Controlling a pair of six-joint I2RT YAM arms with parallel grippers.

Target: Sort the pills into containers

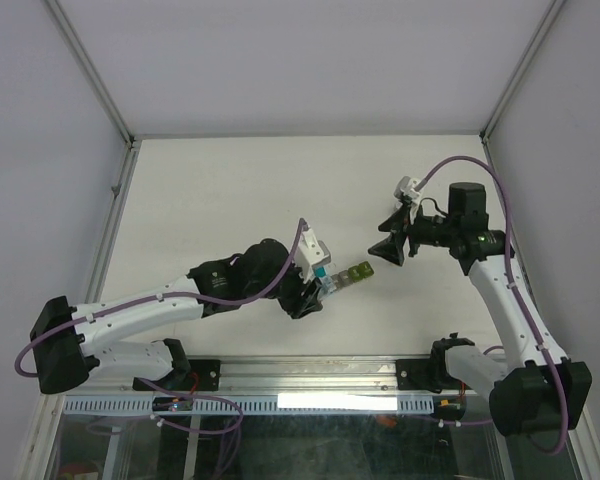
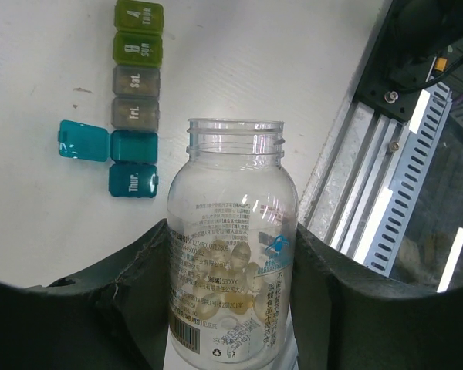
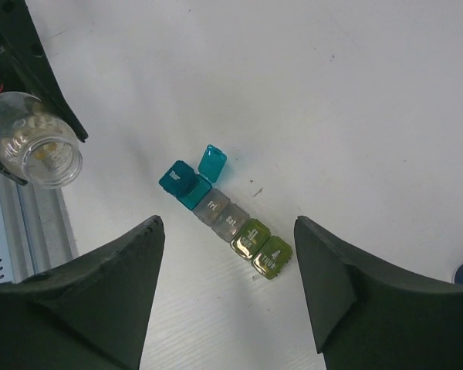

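Containers (image 3: 213, 206) sat mid-table with one teal lid (image 2: 83, 140) flipped open. Left gripper (image 2: 231, 237) clamped the uncapped clear pill bottle (image 2: 235, 177) just left of them, and right gripper (image 3: 230, 223) hovered above, jaws apart.

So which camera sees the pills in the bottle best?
The left wrist view: the clear bottle fills it, yellow pills plain inside. The right wrist view glimpses them through its mouth; from above they can't be seen.

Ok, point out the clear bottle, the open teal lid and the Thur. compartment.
clear bottle (image 2: 233, 254): left wrist view, on its printed label.
open teal lid (image 2: 83, 140): left wrist view, middle of the flipped-out lid.
Thur. compartment (image 2: 133, 180): left wrist view, on its closed lid.
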